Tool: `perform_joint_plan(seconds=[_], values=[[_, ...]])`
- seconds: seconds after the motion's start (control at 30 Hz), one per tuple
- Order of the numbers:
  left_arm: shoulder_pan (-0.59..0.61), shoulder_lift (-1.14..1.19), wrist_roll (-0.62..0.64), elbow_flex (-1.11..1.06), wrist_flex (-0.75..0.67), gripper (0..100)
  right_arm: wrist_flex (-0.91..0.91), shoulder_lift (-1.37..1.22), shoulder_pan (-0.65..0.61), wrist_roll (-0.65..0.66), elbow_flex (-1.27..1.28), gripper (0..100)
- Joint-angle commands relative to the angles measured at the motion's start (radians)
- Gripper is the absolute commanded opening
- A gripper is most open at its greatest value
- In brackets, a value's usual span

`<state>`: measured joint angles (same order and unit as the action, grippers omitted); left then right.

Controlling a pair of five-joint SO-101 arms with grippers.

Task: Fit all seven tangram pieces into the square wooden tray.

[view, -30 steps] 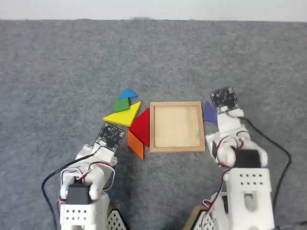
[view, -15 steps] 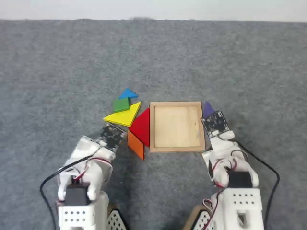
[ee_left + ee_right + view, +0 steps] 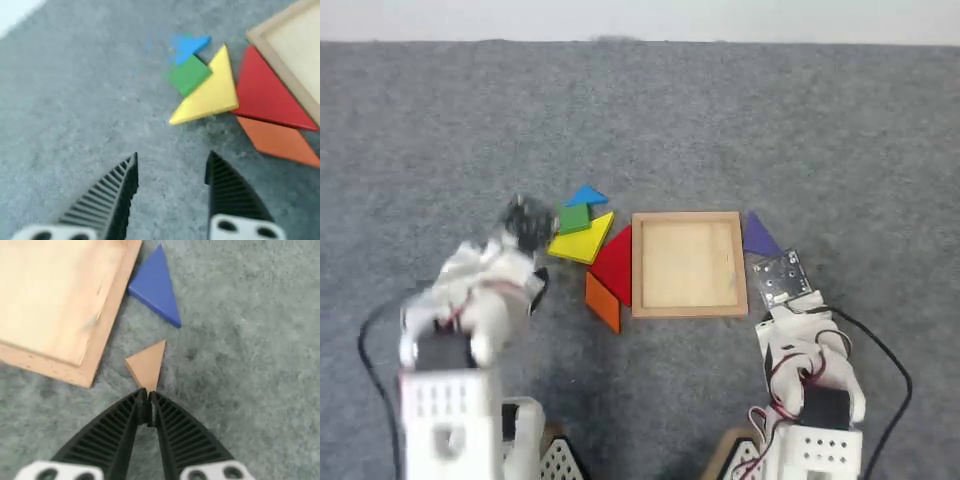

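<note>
There is 1 square wooden tray (image 3: 688, 264) on the bench (image 3: 770, 120). I count 7 tangram pieces. 5 are triangles: 1 blue triangle (image 3: 586, 195), 1 yellow triangle (image 3: 585, 241), 1 red triangle (image 3: 616, 266), 1 purple triangle (image 3: 757, 236) and 1 small tan triangle (image 3: 146, 365). There is also 1 green square (image 3: 573, 218) and 1 orange slanted piece (image 3: 603, 300). There are 2 grippers: 1 left gripper (image 3: 170, 170) and 1 right gripper (image 3: 149, 400).

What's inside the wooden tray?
Nothing: the wooden tray has a bare wood floor. The red triangle and purple triangle lie outside it. From above, nothing covers the floor.
</note>
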<state>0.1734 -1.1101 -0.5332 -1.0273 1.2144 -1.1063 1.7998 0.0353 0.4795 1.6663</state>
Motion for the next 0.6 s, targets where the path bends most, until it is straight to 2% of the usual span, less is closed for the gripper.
perform_joint_plan(seconds=[0.0,0.2,0.37,0.57], values=[[-0.104,0.477,-0.075,0.277,0.048,23,-0.008,0.008,-0.002,0.011,0.014,0.9],[-0.195,0.862,-0.104,0.489,0.048,23,-0.008,0.015,-0.002,0.011,0.017,0.9],[-0.270,1.003,-0.106,0.535,0.002,23,-0.008,0.015,-0.022,0.012,0.017,0.9],[-0.270,1.099,-0.106,0.536,-0.103,23,-0.008,0.015,-0.022,0.040,0.017,0.9]])
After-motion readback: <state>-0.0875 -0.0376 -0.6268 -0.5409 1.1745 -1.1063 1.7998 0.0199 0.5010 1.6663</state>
